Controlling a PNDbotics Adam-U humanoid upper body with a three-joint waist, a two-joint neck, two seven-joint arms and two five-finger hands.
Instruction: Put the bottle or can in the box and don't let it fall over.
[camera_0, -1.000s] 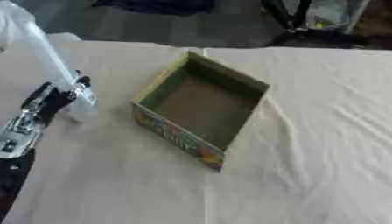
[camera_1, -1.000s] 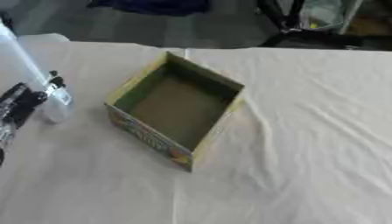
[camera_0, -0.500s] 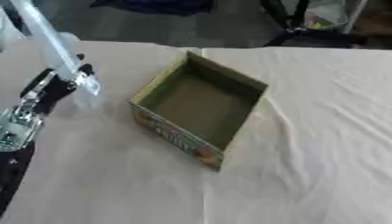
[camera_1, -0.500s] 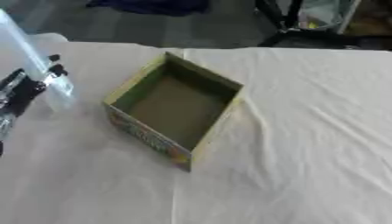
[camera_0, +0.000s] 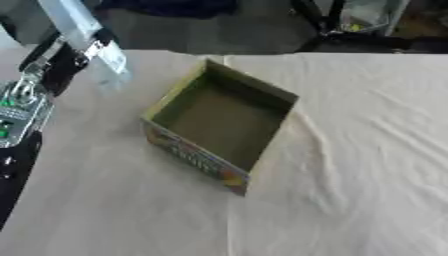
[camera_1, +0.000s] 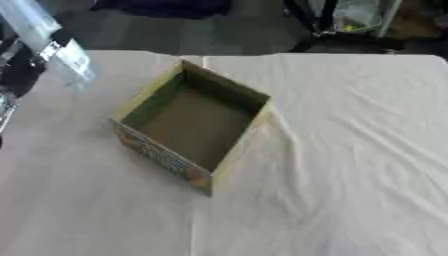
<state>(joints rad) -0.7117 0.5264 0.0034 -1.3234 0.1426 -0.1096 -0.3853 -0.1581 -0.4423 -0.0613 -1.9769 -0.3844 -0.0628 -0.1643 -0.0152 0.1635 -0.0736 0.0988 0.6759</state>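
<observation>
A clear plastic bottle (camera_0: 83, 31) with a white label is held up above the table at the upper left, leaning with its top toward the far left. My left hand (camera_0: 61, 57) is curled round its lower part. An open cardboard box (camera_0: 223, 122), olive inside with a colourful printed front, sits empty in the middle of the table, to the right of the bottle. The right hand shows in neither view.
A cream cloth (camera_0: 350, 165) with soft creases covers the table. My left forearm (camera_0: 17, 110), silver and black, runs down the left edge. Dark floor and a black stand (camera_0: 324, 20) lie beyond the far table edge.
My left hand has lifted the bottle up and carried it toward the box. The view has also shifted.
</observation>
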